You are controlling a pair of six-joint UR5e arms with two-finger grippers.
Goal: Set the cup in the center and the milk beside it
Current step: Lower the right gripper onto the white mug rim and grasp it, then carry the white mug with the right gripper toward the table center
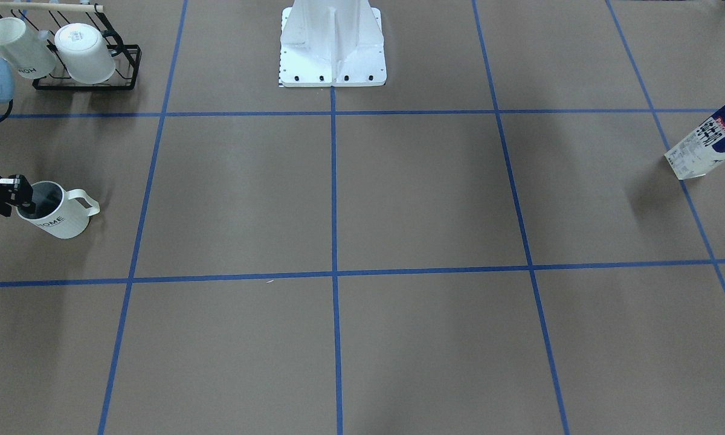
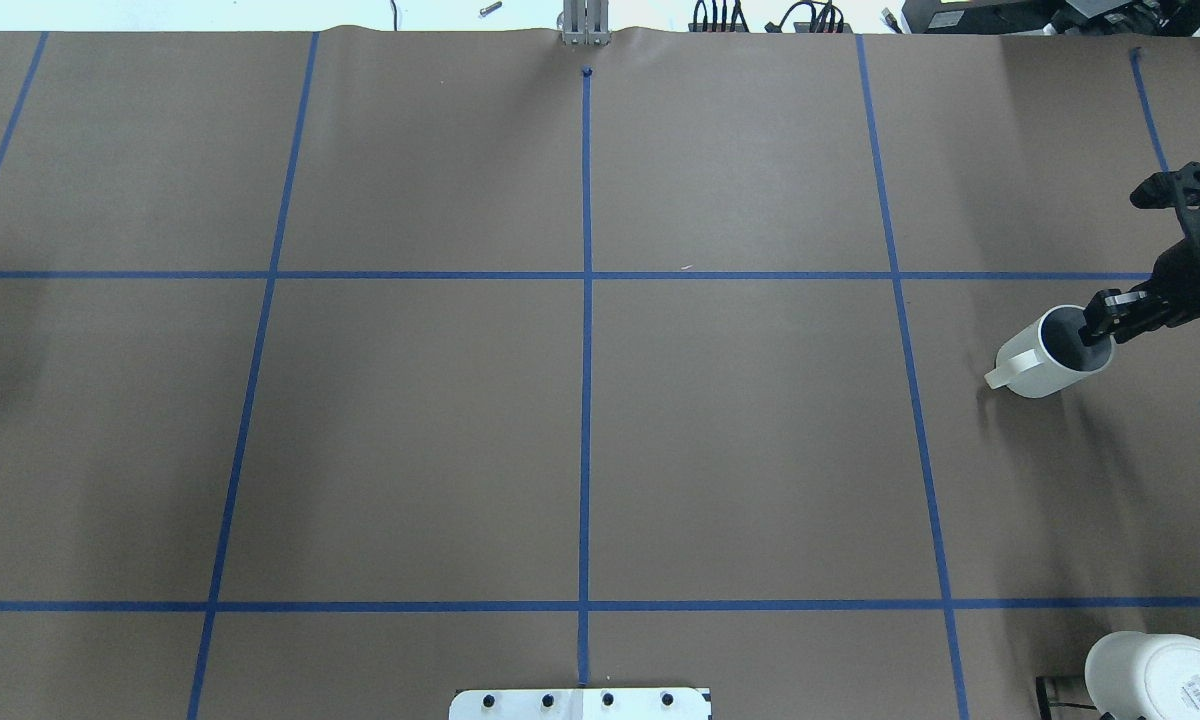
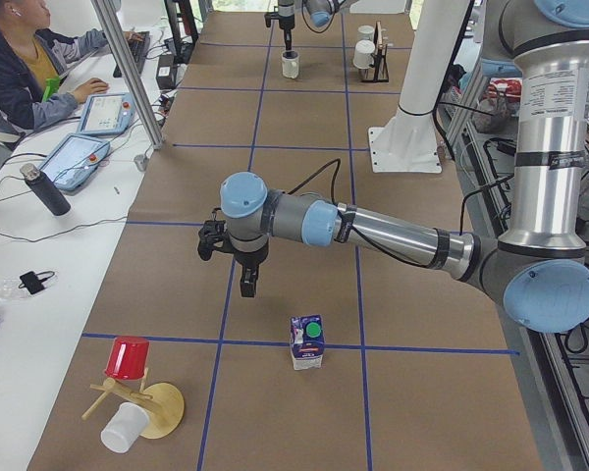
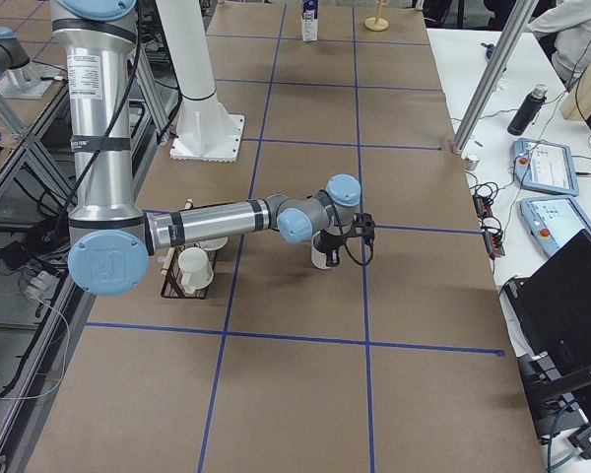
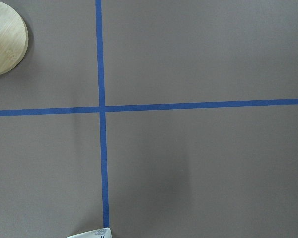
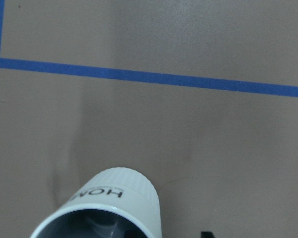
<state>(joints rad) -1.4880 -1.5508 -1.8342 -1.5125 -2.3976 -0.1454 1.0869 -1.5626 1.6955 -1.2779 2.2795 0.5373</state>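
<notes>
Table (image 2: 410, 430): brown surface with a blue tape grid.

Left arm (image 3: 393, 235): extended over the table's left end.

Right arm (image 4: 207, 219): extended over the right end.

Milk (image 3: 307, 341): upright on a tape line at the left end, nothing touching it. Judged light, with thin walls that give. Take it across two flat sides below the gable and squeeze gently, as it may tip.

Cup (image 2: 1038, 368): at the right end, well apart from the milk. Judged rigid, glazed, slick and breakable. A rim hold sits off-centre, so it may swing.

Right gripper (image 2: 1100, 325): one finger inside the cup and one outside, closing on the wall but not yet clamped.

Left gripper (image 3: 247, 283): near the milk but apart from it; its opening cannot be told.
</notes>
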